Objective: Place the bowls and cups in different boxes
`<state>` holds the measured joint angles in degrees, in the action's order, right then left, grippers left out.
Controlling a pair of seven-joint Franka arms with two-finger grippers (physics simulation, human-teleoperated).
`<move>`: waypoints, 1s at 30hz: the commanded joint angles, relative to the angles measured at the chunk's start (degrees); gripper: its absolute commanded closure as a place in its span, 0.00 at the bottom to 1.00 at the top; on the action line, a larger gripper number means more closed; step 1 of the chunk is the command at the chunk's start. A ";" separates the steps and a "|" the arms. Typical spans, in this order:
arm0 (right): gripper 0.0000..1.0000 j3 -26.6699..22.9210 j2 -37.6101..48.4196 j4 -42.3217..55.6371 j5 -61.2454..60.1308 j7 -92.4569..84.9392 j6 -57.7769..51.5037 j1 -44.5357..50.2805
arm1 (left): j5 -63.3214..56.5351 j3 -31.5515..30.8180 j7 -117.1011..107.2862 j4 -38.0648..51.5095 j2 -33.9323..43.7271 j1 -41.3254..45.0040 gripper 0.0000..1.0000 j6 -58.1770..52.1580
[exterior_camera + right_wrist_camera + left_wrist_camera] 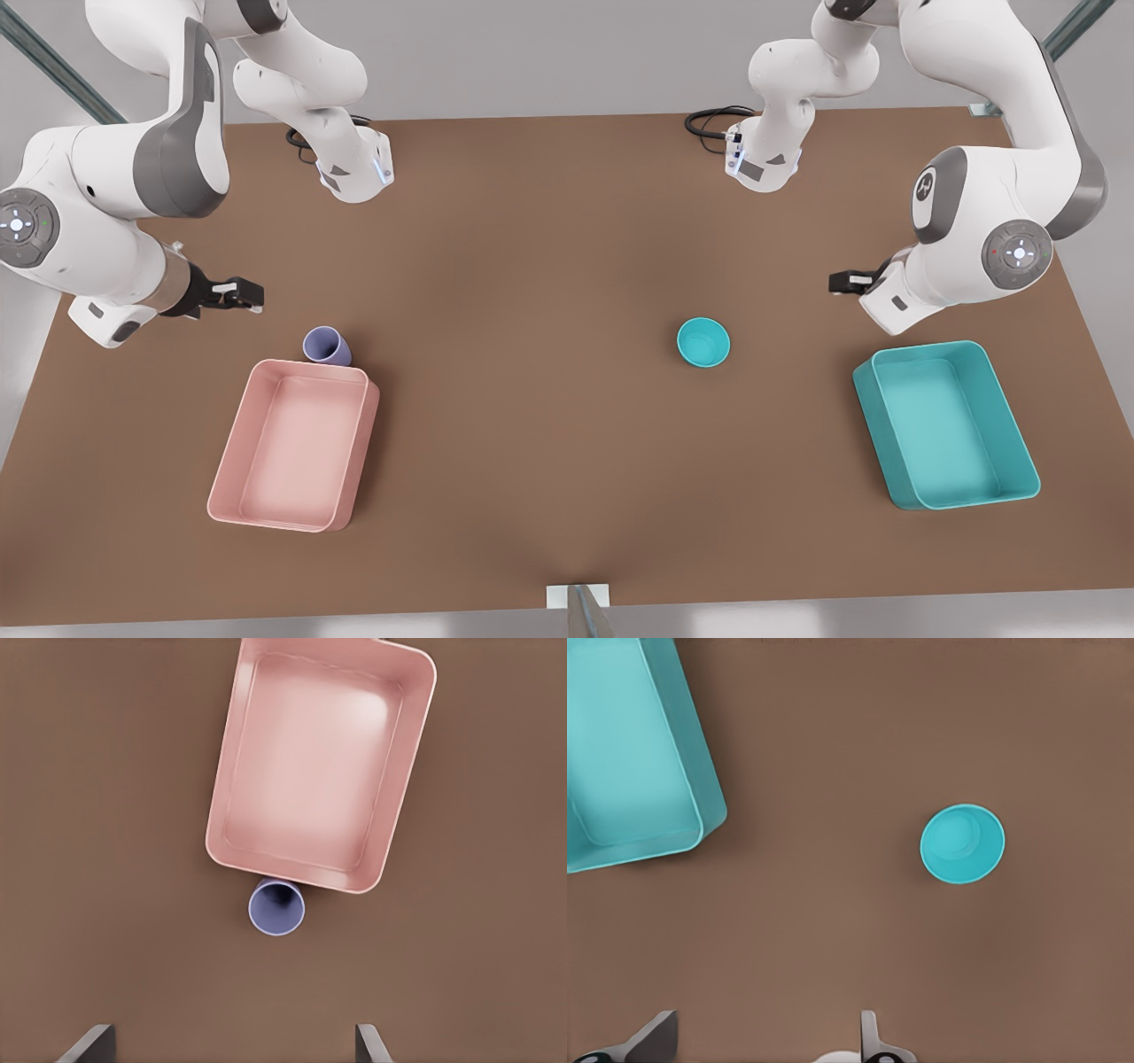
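Bowl [704, 342] and cup [326, 346] are both sitting on the bench [549, 266], neither one in a box yet. The teal bowl is standing alone in the open, well apart from the teal box [946, 424], which is lying toward the front view's right. The lavender cup is standing upright, touching or just beside the far short wall of the pink box [295, 444] on the front view's left.

Now the arms. The left end effector [849, 283] is hovering over on the front view's right, near the teal box's far end, and its wrist camera is looking down on the bowl [962, 843] and a corner of the teal box [629, 753]; its fingers [870, 1035] are spread wide with nothing between them. The right end effector [237, 293] is hanging on the front view's left, close to the cup, and its wrist camera is catching the cup [276, 907] pressed up against the pink box [321, 762]; its fingers [370, 1045] are also standing wide and empty.

So the pairing looks clear: the right arm is nearer the cup, the left arm nearer the bowl. For the cup, the tricky part is likely that box wall crowding one side of it.
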<state>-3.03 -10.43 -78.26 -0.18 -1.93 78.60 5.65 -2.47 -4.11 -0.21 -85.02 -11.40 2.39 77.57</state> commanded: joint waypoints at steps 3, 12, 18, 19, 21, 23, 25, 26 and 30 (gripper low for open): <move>0.00 0.22 -0.29 -0.66 0.00 -0.70 0.41 0.51 | 0.01 0.06 -0.14 -0.59 -0.72 1.83 0.00 2.58; 0.00 0.05 0.68 -29.40 -0.52 8.88 31.43 1.21 | 0.72 0.33 -23.17 -3.23 -21.20 23.10 0.00 32.65; 0.00 -0.04 1.65 -41.44 -1.67 5.81 46.90 -3.18 | 0.01 0.33 -24.66 -9.81 -22.61 23.28 0.00 36.96; 0.00 -0.13 1.82 -43.20 -1.75 5.10 47.87 -3.62 | -0.08 0.33 -24.66 -12.45 -22.52 23.10 0.00 38.45; 0.00 -0.13 2.61 -46.02 -2.02 4.66 48.22 -4.59 | -0.08 0.33 -24.58 -13.69 -22.35 23.10 0.00 39.59; 0.00 -0.13 2.52 -49.09 -2.02 4.22 49.98 -5.38 | -0.08 0.33 -24.66 -15.09 -22.35 23.28 0.00 40.73; 0.00 -0.13 2.17 -50.76 -2.02 4.22 51.12 -5.82 | 0.01 0.33 -24.66 -15.18 -22.35 23.37 0.00 41.52; 0.00 -0.13 1.91 -51.81 -2.02 4.22 51.82 -5.82 | 0.01 0.33 -24.66 -15.70 -22.52 23.37 0.00 41.96; 0.00 -0.13 -0.02 -54.63 -2.11 4.22 55.69 -5.82 | -0.69 0.33 -24.40 -18.96 -23.31 23.54 0.00 45.57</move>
<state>-3.16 -10.18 -132.59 -2.14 2.38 129.05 -0.26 -2.75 -3.78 -17.64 -103.52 -34.63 25.92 119.43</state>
